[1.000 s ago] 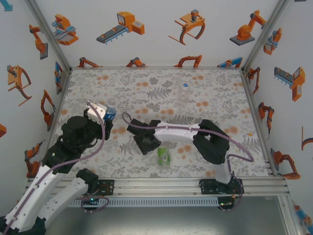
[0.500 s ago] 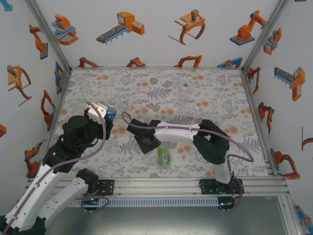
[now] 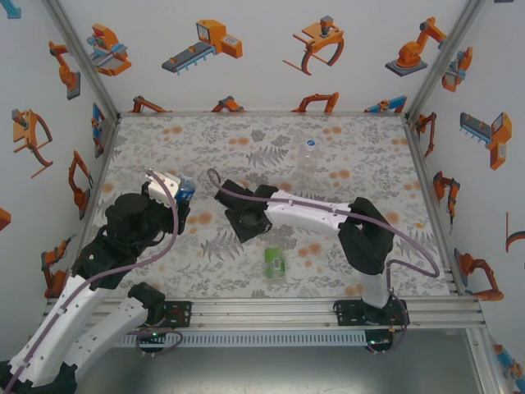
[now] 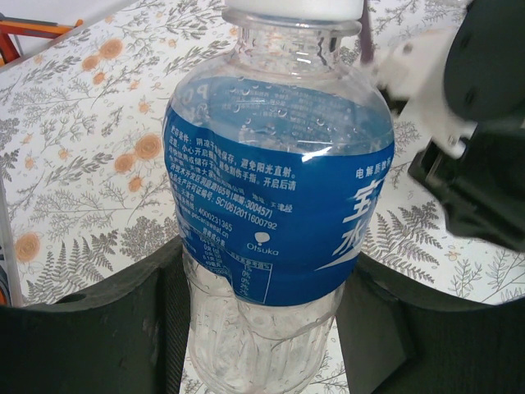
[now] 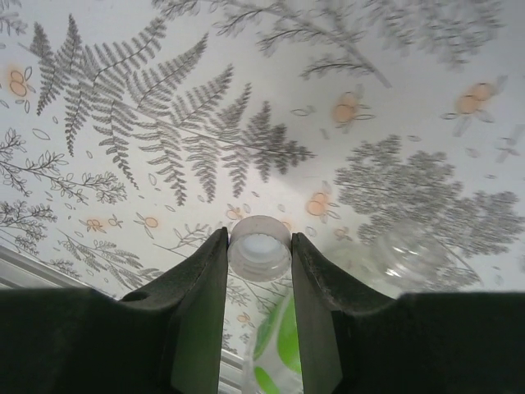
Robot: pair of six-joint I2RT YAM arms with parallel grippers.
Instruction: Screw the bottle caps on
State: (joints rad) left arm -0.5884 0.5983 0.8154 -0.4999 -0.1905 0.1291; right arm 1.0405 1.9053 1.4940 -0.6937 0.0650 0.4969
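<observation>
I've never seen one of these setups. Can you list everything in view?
Bottles: three, clear plastic; blue-labelled bottle in the left gripper, green-labelled bottle lying near the front, plain bottle standing toward the back.
Caps: two discernible, white; held cap between the right gripper's fingers, second cap atop the blue-labelled bottle.
Table: one, white with grey ferns and orange flowers.
Walls: white, orange robot pictures.
Arms: left arm, right arm, black and white; left gripper shut on the blue-labelled bottle, right gripper shut on the held cap.

Bright, even light, faint shadows; glare streaks the blue-label bottle (image 4: 279, 189).
</observation>
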